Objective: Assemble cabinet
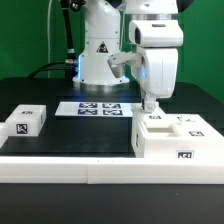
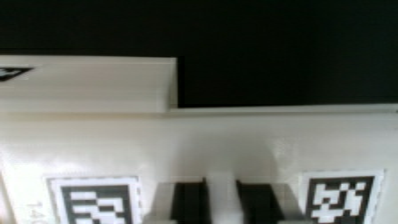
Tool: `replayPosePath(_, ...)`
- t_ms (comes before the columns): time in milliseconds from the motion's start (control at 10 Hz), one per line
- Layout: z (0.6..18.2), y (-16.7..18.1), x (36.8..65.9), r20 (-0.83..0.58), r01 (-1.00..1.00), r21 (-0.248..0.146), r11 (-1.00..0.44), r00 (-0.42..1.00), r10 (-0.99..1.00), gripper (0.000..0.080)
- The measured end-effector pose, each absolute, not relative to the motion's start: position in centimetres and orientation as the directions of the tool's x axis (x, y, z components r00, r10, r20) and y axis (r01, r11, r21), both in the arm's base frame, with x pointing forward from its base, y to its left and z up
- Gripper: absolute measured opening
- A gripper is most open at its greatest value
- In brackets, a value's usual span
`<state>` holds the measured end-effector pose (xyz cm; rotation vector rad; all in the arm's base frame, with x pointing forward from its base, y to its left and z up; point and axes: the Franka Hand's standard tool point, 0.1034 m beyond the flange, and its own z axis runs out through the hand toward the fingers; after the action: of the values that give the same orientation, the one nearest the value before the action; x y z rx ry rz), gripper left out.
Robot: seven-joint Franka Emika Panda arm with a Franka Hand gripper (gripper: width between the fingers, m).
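Note:
The cabinet [image 1: 176, 140] is the big white box with black-and-white tags at the exterior view's right, standing on the black table. My gripper [image 1: 150, 107] hangs straight down over its far-left top corner, fingertips touching the top. In the wrist view the cabinet's white top [image 2: 196, 140] fills the lower half of the frame, with a tag [image 2: 93, 203] on one side of the fingers and another tag [image 2: 338, 197] on the other. My two dark fingers [image 2: 185, 205] stand close together with a narrow white strip of the cabinet [image 2: 219, 205] pinched between them.
A small white block with two tags [image 1: 27, 122] lies at the exterior view's left. The marker board [image 1: 98, 108] lies flat behind the middle, in front of the robot base [image 1: 100, 55]. A long white ledge [image 1: 60, 166] runs across the table.

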<state>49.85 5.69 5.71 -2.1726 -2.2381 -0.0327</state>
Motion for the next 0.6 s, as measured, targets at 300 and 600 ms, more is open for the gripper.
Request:
replayPosePath(300, 5.7, 5.6, 49.9, 0.031, 1.0, 0.0, 0.027, -0.027, 0.999, 0.0071)
replayPosePath(600, 5.7, 5.8, 52.2, 0.038, 1.0, 0.014, 0.022, -0.022, 0.999, 0.0071)
